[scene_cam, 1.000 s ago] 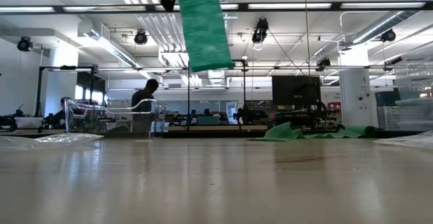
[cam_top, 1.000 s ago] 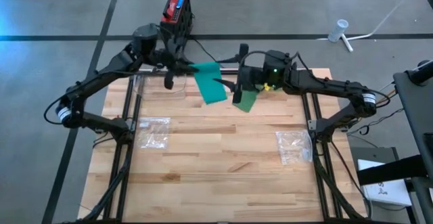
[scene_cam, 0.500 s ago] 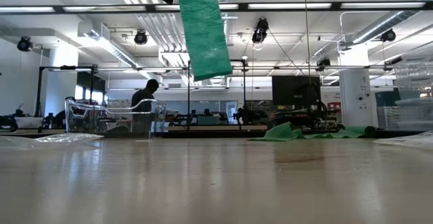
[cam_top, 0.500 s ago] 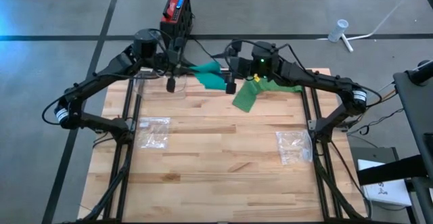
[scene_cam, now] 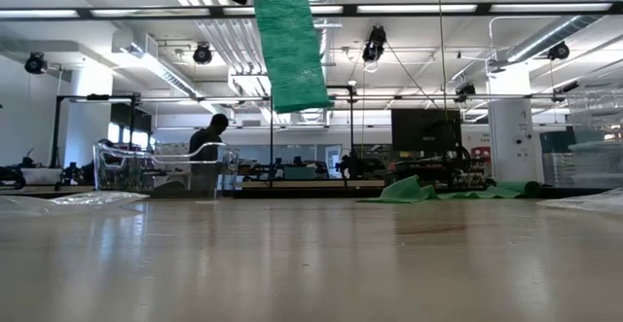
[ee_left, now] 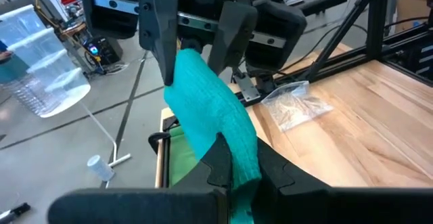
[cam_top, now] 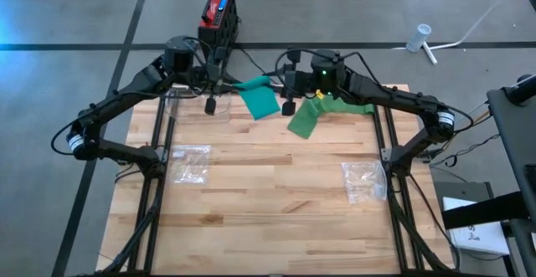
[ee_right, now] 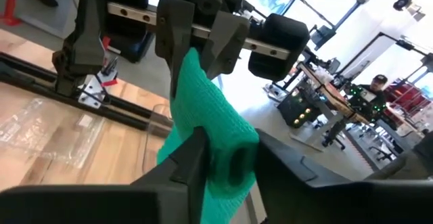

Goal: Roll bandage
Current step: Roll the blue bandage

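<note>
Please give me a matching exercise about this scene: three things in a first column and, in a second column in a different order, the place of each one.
Column A
1. green bandage
2. red and black box
3. clear plastic bag

Column B
a. lying flat on the wooden table
b. on the grey floor beyond the table
c. hanging in the air above the table

Pairs: 1-c, 2-b, 3-a

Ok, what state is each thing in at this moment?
green bandage: unrolled, lifted between both grippers, free end hanging.
left gripper: shut on the bandage.
right gripper: closing around the bandage.
plastic bags: lying flat on the table.
</note>
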Controlling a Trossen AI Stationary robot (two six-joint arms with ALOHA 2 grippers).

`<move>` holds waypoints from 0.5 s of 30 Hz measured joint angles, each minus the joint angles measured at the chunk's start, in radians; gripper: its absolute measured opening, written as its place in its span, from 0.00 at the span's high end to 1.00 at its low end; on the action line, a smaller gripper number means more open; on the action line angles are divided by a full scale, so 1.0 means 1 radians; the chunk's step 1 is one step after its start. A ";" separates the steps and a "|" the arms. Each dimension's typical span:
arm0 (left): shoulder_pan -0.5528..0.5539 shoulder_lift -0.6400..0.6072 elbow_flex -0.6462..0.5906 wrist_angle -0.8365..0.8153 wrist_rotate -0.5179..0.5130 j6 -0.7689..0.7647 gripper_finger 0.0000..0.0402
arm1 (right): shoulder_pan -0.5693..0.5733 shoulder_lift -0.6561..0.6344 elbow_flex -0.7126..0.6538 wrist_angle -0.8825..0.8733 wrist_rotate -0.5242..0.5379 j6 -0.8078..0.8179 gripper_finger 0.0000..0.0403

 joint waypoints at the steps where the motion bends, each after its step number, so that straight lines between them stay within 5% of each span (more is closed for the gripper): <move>1: 0.000 0.000 0.000 0.000 0.000 0.000 0.97 | 0.000 0.000 0.000 0.001 0.000 0.000 0.77; 10: 0.000 0.000 0.000 0.010 0.005 0.000 0.97 | 0.000 -0.034 0.000 -0.043 -0.006 0.060 0.91; 15: 0.000 0.000 0.000 -0.007 0.009 0.001 0.97 | 0.000 -0.063 0.000 -0.098 0.002 0.042 0.88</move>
